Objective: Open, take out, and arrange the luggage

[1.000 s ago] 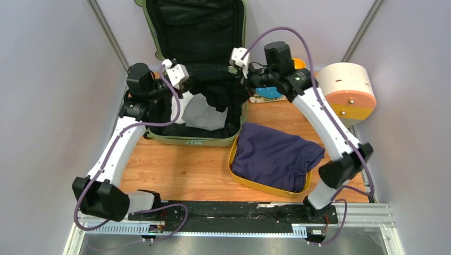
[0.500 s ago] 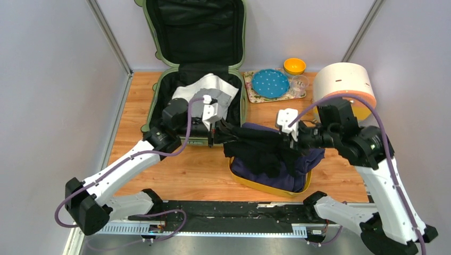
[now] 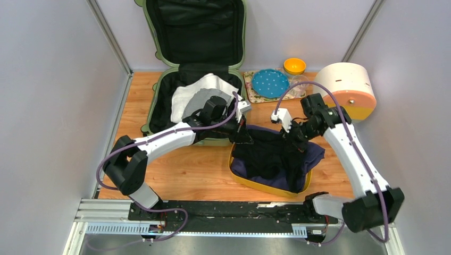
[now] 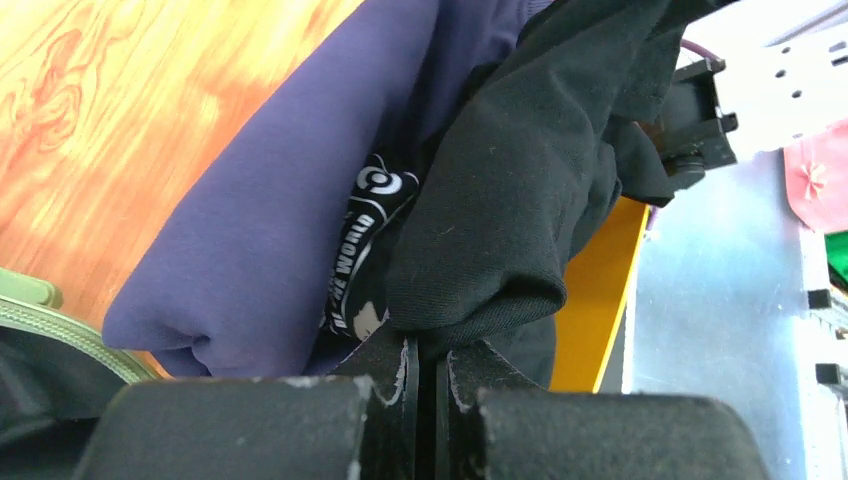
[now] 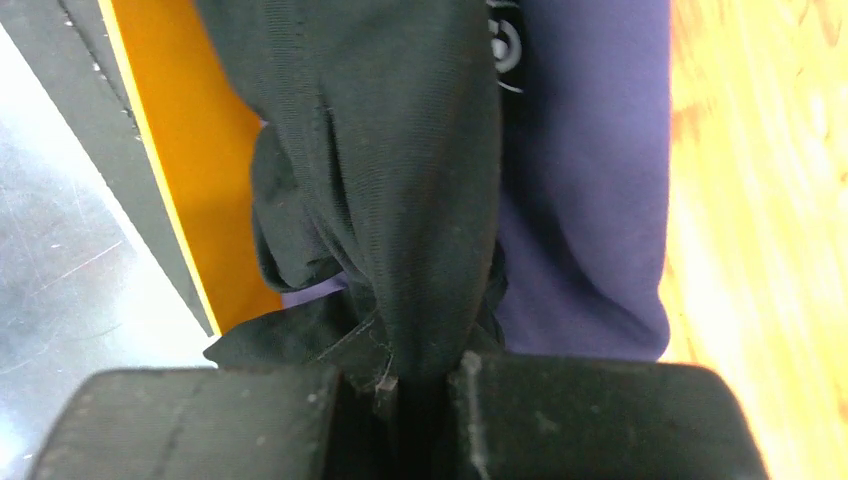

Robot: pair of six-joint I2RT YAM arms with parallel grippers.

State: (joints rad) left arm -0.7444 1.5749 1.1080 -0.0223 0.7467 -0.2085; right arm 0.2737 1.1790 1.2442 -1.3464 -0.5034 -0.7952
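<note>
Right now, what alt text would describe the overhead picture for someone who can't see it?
The left gripper and right gripper pinch one black garment over a purple garment in a yellow tray. Behind, the open green luggage holds white and grey cloth.

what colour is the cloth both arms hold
The cloth is black; best seen in the left wrist view.

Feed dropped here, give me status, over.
Left gripper, right gripper both shut on black cloth garment. Garment draped over purple cloth in yellow tray. Sage-green hard-shell suitcase open, white cloth inside. Nothing blocking.
</note>
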